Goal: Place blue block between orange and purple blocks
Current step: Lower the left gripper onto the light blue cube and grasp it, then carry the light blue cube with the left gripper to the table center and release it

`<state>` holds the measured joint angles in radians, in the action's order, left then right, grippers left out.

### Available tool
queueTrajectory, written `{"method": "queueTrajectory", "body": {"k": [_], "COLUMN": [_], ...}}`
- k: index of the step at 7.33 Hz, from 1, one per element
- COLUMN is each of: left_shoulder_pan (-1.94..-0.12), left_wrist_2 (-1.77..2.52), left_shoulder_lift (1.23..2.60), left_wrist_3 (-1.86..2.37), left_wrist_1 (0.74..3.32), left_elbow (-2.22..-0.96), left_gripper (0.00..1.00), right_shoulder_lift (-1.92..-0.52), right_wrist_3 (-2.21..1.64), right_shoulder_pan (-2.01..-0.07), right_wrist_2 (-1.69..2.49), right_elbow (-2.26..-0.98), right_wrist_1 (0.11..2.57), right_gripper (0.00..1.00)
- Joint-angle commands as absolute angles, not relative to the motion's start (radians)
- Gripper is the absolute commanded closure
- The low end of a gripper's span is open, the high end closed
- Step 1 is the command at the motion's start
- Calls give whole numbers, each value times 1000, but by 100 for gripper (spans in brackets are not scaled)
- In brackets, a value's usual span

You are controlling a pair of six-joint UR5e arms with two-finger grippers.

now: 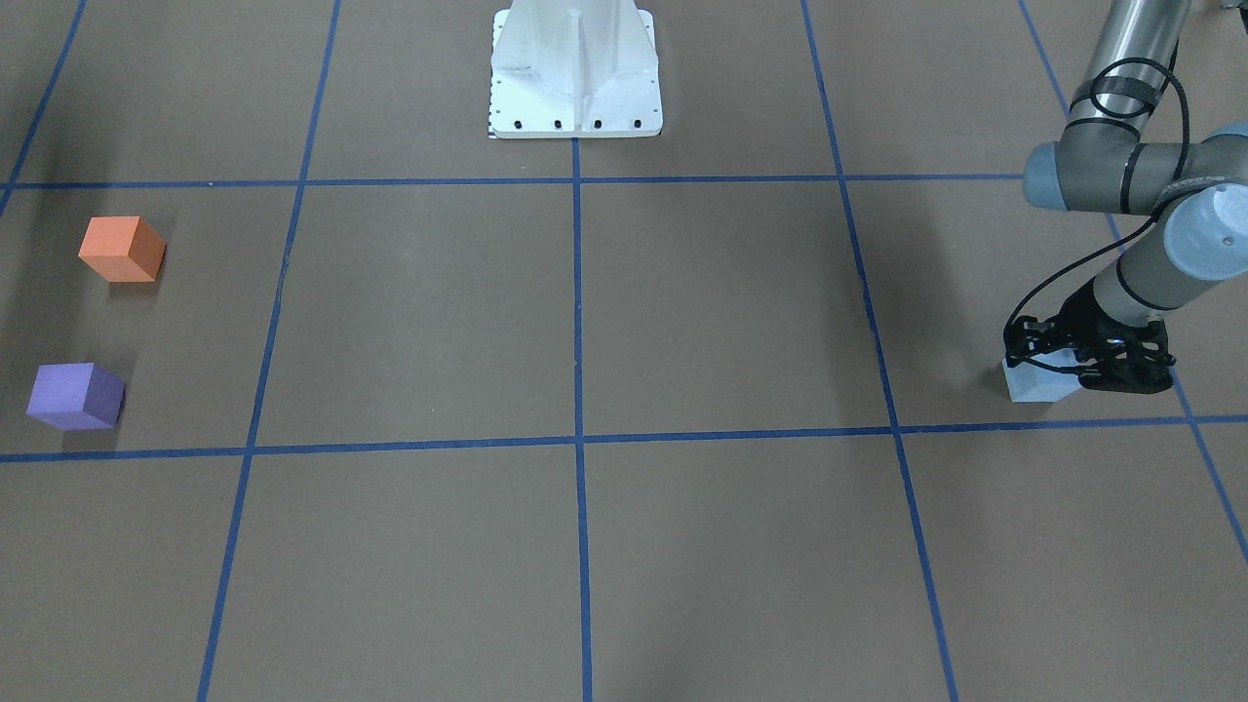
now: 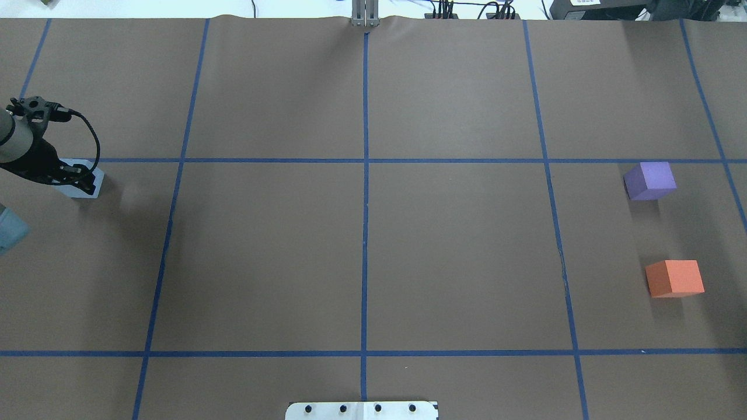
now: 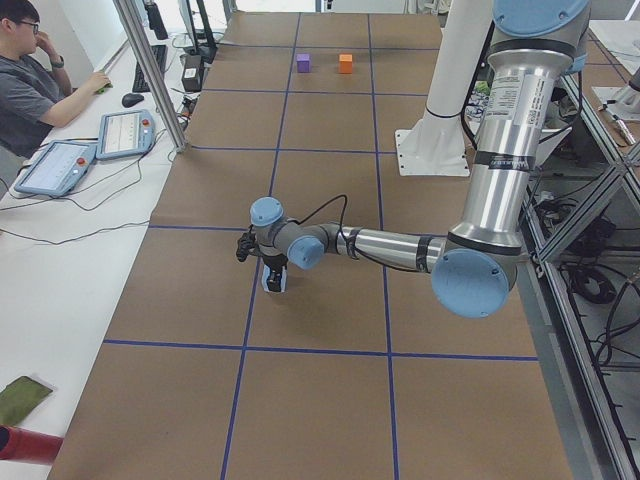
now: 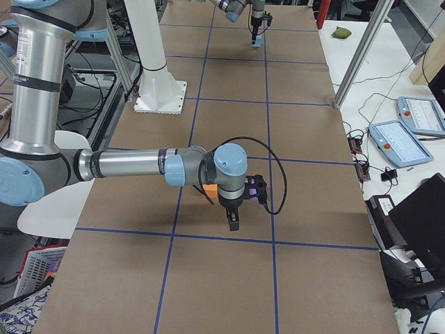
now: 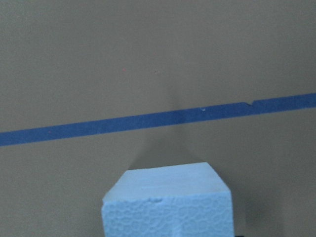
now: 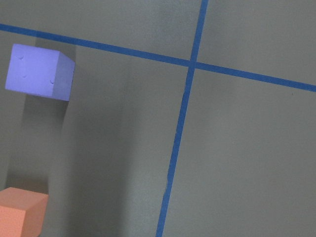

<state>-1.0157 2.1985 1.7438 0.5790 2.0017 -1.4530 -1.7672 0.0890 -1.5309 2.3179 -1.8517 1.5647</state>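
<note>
notably pebbled foam face on blue block [image 5: 168,203]

Overhead camera looks forward and down from behind the robot's base [image 2: 362,411]; the front camera faces it. Side cameras look along the surface [image 2: 268,256] from each end. Left wrist camera sits close on the blue block [image 5: 168,207]. Right wrist and overhead views share the purple block [image 6: 37,71] and orange block [image 6: 19,215].

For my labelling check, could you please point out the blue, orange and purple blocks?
blue block [image 1: 1033,386]: front-facing view, visible front face.
orange block [image 1: 113,239]: front-facing view, top face.
purple block [image 1: 63,387]: front-facing view, top face.
</note>
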Motion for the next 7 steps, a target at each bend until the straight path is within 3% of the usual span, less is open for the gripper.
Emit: {"method": "queueTrajectory", "body": {"k": [1, 4, 7], "left_shoulder_pan": [-1015, -929, -699], "left_wrist_2": [2198, 2198, 2047], "left_shoulder_lift": [1817, 1917, 2150], "left_wrist_3": [598, 847, 1116], "left_wrist_1": [1993, 1974, 1768], "left_elbow": [-1465, -1546, -1612], "left_gripper": [59, 57, 56], "right_shoulder_lift": [-1767, -1767, -1769], "right_wrist_3": [89, 89, 89], "right_shoulder_pan": [-1531, -1531, -1531], "right_wrist_2": [2318, 2318, 2318], "right_elbow": [-1853, -1853, -1853], "right_wrist_1": [1565, 1565, 1565], "right_gripper": [0, 0, 0]}}
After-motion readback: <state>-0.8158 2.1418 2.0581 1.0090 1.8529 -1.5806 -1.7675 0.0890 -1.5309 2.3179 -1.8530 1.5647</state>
